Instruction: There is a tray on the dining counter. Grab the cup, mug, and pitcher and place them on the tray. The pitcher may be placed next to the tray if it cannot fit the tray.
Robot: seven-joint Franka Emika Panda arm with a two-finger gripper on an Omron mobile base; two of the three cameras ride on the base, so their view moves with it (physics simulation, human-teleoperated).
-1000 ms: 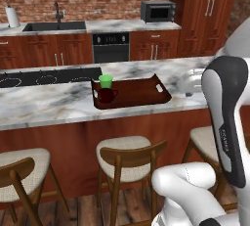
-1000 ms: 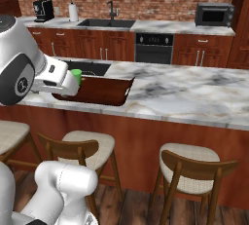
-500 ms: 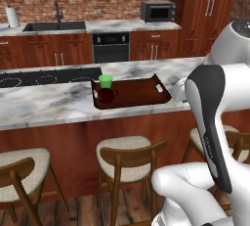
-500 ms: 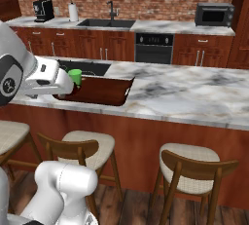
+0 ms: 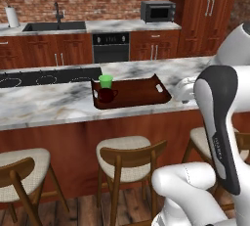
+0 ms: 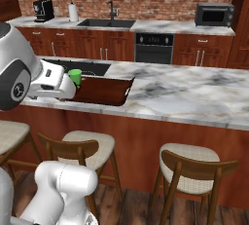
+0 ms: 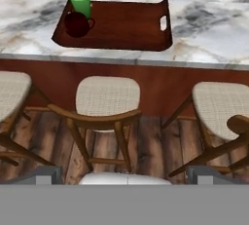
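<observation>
On the counter: the dining counter (image 5: pixel 49 103) carried the tray (image 5: pixel 141 90), lying flat near the front edge, just right of the black cooktop (image 5: pixel 49 77).
Cup: the green cup (image 5: pixel 105 80) stood upright in the tray's left end, at the back.
Mug: the maroon mug (image 5: pixel 105 95) sat right in front of the cup, close enough that I couldn't tell if they touched.
Tray room: the whole right part of the tray was bare wood, so plenty of space imo.
Pincer: the pincer (image 7: pixel 125 174) was spread wide, holding nothing, pulled back off the counter and looking down over the stools (image 7: pixel 108 95).
Progress: two of three looked done, so my guess was the pitcher came next.
Pitcher handling: probably stiff, smooth-walled and a bit slippery, heavier than the cup if it had liquid in it, and tippy because it's tall.
Where to grab: I'd have squeezed it across the body around mid-height, kept it dead upright, and set it down gently away from the cup and mug.
</observation>
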